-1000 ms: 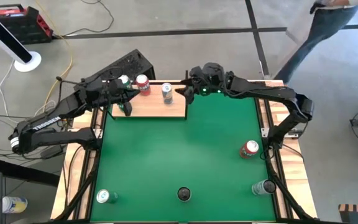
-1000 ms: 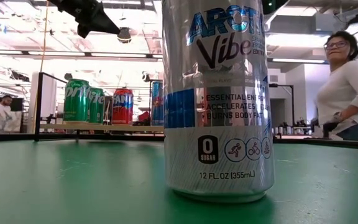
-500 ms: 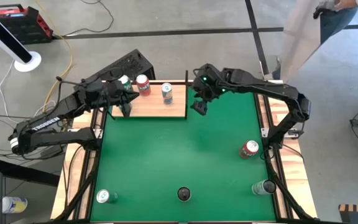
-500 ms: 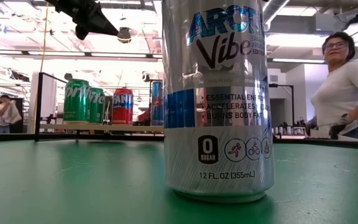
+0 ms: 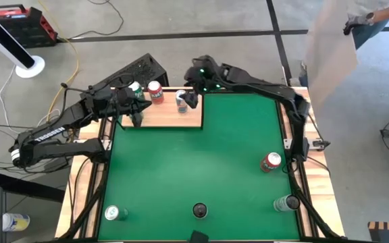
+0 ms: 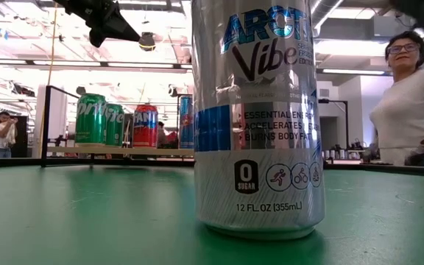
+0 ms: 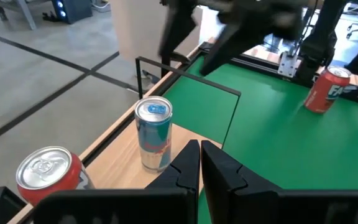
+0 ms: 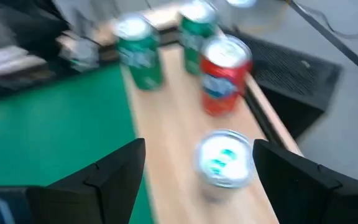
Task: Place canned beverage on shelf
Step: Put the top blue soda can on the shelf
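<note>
The shelf is a pale wood panel at the mat's far left. On it stand two green cans, a red can and a blue-and-silver can. My right gripper hangs open just above the shelf's right end. In the right wrist view the blue-and-silver can stands between and beyond its fingers, untouched. My left gripper is shut and holds nothing over the shelf's left part. In the left wrist view its shut fingers point toward the blue-and-silver can.
Loose cans stand on the green mat: a red one at the right, a silver one near right, a green-topped one near left and a tall silver one at the near edge. A person stands beyond the table.
My right gripper first drew back from the shelf over the mat. It then swung toward the table's far left and now stands over the shelf's right end by the blue-and-silver can, still open. The cans have not moved.
</note>
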`<state>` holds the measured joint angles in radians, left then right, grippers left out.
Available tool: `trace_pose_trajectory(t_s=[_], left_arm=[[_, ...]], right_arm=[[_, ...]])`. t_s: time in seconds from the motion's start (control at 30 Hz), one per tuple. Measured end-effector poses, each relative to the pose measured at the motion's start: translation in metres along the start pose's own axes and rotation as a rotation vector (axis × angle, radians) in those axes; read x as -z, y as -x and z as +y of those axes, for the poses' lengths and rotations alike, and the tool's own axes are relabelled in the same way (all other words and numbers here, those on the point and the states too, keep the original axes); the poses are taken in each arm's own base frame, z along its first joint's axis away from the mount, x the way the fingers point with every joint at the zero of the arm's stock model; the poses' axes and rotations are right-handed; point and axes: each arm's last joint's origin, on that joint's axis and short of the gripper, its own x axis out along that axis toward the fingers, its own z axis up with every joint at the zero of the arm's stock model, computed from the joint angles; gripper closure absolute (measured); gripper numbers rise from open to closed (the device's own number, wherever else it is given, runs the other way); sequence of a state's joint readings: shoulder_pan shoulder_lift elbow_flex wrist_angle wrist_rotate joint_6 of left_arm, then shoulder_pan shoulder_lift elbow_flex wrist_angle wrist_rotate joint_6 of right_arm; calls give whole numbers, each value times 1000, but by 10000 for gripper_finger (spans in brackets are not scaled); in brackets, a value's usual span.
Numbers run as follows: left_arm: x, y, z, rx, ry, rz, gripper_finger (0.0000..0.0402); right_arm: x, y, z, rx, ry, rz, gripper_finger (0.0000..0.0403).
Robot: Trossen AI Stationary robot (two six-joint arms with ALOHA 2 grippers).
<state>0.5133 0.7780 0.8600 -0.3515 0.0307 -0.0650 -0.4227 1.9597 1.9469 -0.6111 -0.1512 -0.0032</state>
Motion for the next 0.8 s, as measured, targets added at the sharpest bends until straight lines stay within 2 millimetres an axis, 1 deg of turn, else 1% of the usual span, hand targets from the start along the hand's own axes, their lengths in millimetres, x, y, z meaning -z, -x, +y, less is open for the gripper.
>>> trace_pose_trajectory(t_s=[0.1, 0.17, 0.37, 0.63, 0.7, 0.8], left_arm=[[0, 0, 0, 0, 0, 0, 402], [0, 0, 0, 0, 0, -1, 402], [0, 0, 0, 0, 0, 0, 402], [0, 0, 0, -1, 0, 2, 402], [0, 0, 0, -1, 0, 2, 402], [0, 0, 0, -1, 0, 2, 402]], right_arm=[[-4, -14, -12, 36, -13, 46, 81], [-5, -19, -18, 44, -21, 63, 81], [-9, -33, -21, 48, -7, 63, 69], [-7, -33, -31, 86, -14, 93, 35], [-7, -32, -34, 92, -18, 94, 30], [-6, -32, -34, 91, -25, 109, 26]])
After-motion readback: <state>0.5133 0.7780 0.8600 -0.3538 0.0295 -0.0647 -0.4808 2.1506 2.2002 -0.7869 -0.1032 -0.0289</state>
